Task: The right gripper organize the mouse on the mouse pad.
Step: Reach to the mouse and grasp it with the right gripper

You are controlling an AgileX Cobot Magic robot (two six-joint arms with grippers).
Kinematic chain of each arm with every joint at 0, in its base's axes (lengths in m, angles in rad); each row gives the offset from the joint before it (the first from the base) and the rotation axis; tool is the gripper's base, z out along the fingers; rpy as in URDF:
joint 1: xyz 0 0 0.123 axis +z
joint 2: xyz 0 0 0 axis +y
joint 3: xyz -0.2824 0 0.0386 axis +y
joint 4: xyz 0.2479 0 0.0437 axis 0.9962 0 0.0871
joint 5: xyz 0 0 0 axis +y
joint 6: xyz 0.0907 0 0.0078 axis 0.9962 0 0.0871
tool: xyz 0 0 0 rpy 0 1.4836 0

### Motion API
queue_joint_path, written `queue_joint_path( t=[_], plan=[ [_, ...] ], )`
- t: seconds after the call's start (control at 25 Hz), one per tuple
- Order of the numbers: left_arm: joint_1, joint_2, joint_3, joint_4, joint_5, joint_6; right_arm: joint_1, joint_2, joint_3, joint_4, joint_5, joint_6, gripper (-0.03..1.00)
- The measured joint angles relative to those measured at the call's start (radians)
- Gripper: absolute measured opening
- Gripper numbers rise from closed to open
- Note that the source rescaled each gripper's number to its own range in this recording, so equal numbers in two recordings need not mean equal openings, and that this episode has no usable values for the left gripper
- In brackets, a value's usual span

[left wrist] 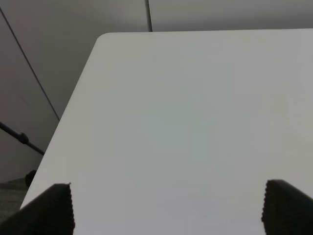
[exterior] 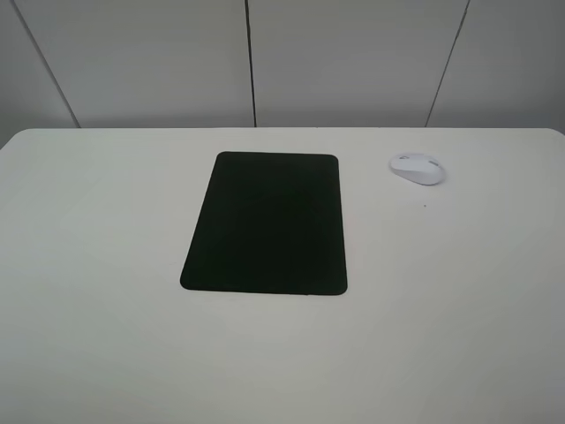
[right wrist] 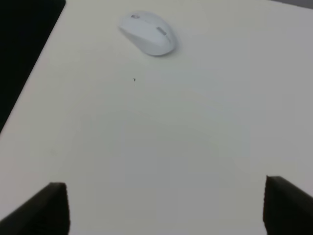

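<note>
Fingertips (right wrist: 49, 210) of the right gripper (right wrist: 167, 208) sit closest to its wrist lens: two dark, blunt wedges at opposite edges of the frame, spread wide, with only bare tabletop between them and nothing held. The left gripper (left wrist: 168, 208) reads the same in its own view, jaws far apart and empty, and its pads (left wrist: 51, 210) show a fine ribbed edge.

- Table (exterior: 106, 336): white, smooth, matte, with rounded corners; it fills most of every view.
- Mouse pad (exterior: 265, 225): flat matte black rectangle with rounded corners, lying near the table's middle. The right wrist view catches only one edge of it; the rest is cut off by the frame.
- Mouse (exterior: 418, 168): small white oval shell, faintly glossy. It rests on the bare table to the right of the pad, near the pad's far right corner and clearly apart from it, so it is not on the pad. A grey mark on its back is too soft to resolve.
- Dark speck (exterior: 425, 207): on the table just in front of the mouse; what it is cannot be told.

Neither arm shows in the exterior high view — only the fingertips show, and only in the wrist views.
</note>
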Motion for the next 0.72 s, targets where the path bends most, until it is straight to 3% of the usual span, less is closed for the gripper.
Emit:
queue_joint_path(
  t=[0.32,0.72],
  plan=[
    [0.000,0.000,0.000,0.000,0.000,0.000,0.126,0.432,-0.197,-0.022,-0.076,-0.120,1.00],
    [0.000,0.000,0.000,0.000,0.000,0.000,0.132,0.869,-0.451,-0.011,-0.074,-0.375,1.00]
  ],
)
